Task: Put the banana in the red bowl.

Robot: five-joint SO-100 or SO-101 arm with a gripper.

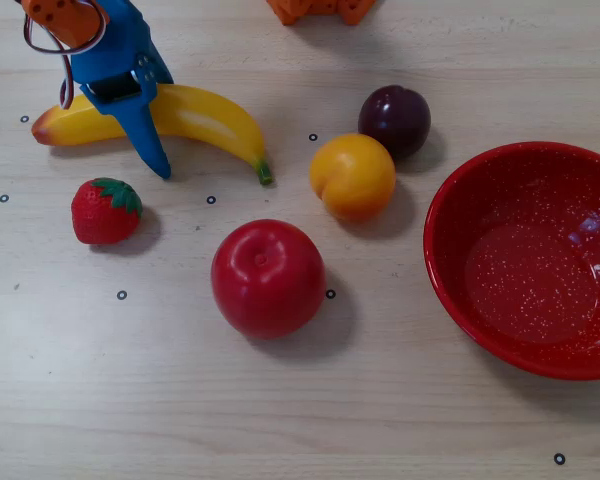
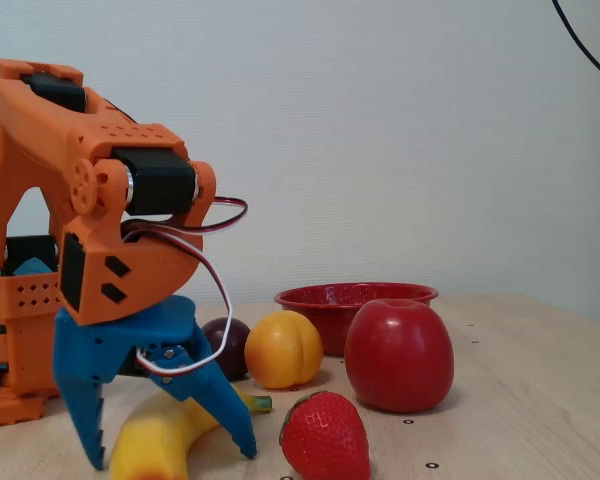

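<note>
While the blue gripper (image 2: pixel 170 455) stands spread wide over the banana (image 1: pixel 195 116), one finger on each side and nothing pinched yet, it could slip off the shiny skin. The red bowl (image 1: pixel 450 290) waits far off at four o'clock.
</note>
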